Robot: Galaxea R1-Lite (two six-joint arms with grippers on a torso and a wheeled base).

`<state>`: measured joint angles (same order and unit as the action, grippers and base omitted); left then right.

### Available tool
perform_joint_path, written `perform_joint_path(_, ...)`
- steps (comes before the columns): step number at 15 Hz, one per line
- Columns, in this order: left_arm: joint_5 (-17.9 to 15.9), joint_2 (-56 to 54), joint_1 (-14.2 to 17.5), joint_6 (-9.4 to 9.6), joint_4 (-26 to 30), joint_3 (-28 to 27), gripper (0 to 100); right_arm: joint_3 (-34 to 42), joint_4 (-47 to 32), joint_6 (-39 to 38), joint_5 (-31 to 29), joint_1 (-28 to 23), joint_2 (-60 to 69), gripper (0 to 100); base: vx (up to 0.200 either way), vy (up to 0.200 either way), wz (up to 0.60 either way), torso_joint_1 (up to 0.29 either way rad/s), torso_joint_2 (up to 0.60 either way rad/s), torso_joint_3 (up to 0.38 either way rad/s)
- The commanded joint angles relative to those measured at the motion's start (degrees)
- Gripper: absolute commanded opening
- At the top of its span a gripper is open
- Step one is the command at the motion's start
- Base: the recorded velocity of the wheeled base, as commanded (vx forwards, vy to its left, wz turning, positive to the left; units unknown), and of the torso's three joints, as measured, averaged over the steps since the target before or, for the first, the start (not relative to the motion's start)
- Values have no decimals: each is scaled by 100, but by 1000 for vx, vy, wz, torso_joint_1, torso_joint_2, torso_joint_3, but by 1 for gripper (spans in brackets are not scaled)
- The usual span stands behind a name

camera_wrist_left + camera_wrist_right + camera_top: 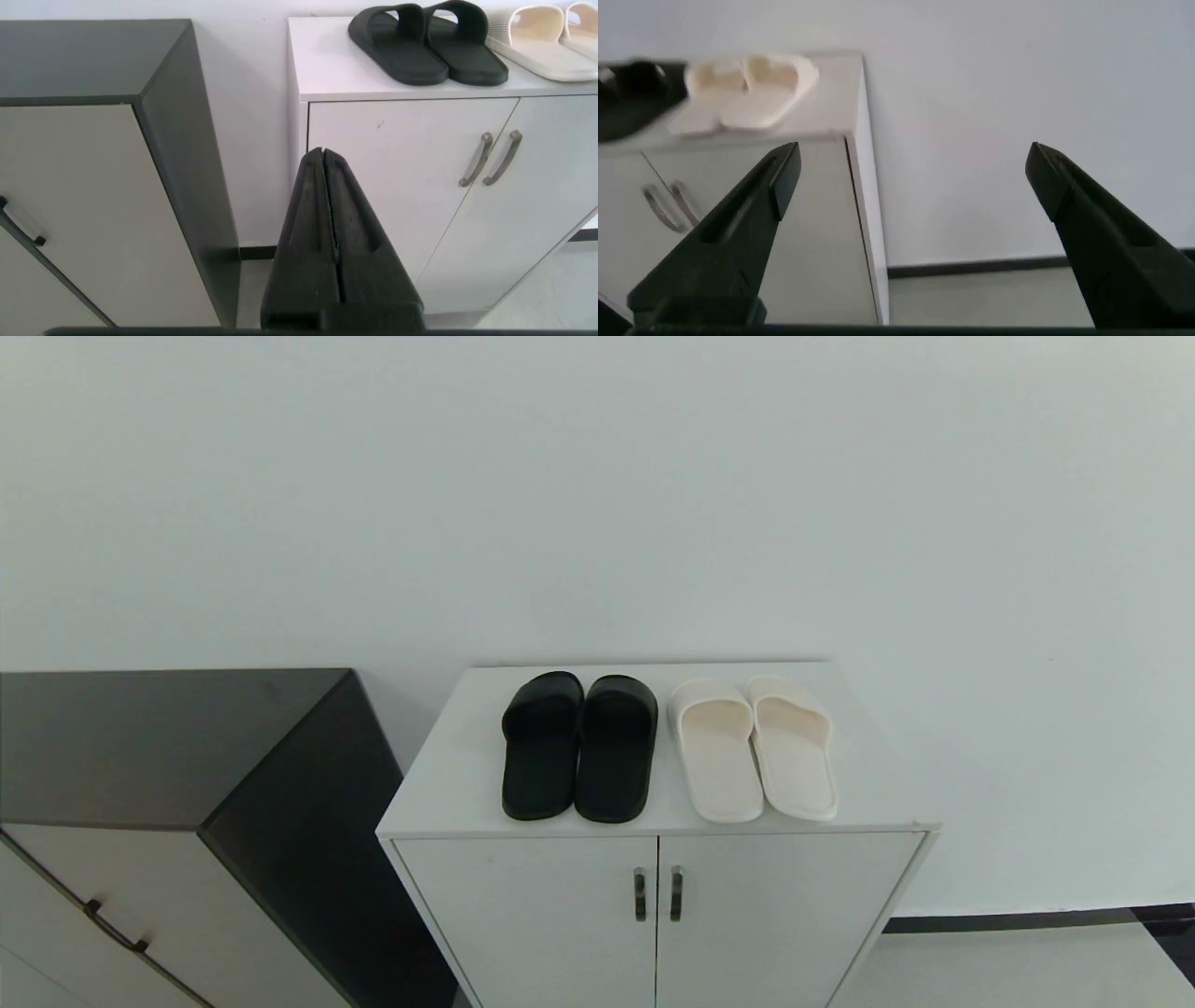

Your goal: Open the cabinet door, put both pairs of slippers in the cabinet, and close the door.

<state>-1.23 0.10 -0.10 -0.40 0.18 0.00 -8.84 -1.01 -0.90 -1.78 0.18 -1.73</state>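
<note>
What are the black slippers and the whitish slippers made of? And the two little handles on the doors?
Black slippers: probably soft moulded foam or rubber. They look dull and seamless, with thick soles.
Cream slippers: likely the same, since they have the same shape and are smooth and matte.
Handles: seemingly metal, going by their greyish sheen, though coated plastic is possible.

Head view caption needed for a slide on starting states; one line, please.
Black slippers and cream slippers sit side by side atop the closed white cabinet.

White two-door cabinet (523,933) runs off the head view's lower edge; cream rubber slippers (544,45) are cropped at the left wrist view's edge.
</note>
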Motion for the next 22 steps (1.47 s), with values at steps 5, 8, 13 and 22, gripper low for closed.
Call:
perform_joint_path(5, 0, -1, 1, 5, -1, 0, 0, -1410, 1244, -718, 864, 720, -4371, 100, 0, 0, 0, 0, 0, 0)
perform_joint_path(8, 0, -1, 1, 5, -1, 0, 0, -1894, 1973, -1052, -428, 2355, -5742, 100, 0, 0, 0, 0, 0, 0)
perform_joint_path(13, 0, -1, 10, 14, -1, 0, 0, -3344, 2184, -1606, -2028, 4042, -7614, 100, 0, 0, 0, 0, 0, 0)
perform_joint_path(22, -9, -1, 1, 49, -1, 0, 0, -4407, 3081, -1755, -3241, 4192, -10022, 100, 0, 0, 0, 0, 0, 0)
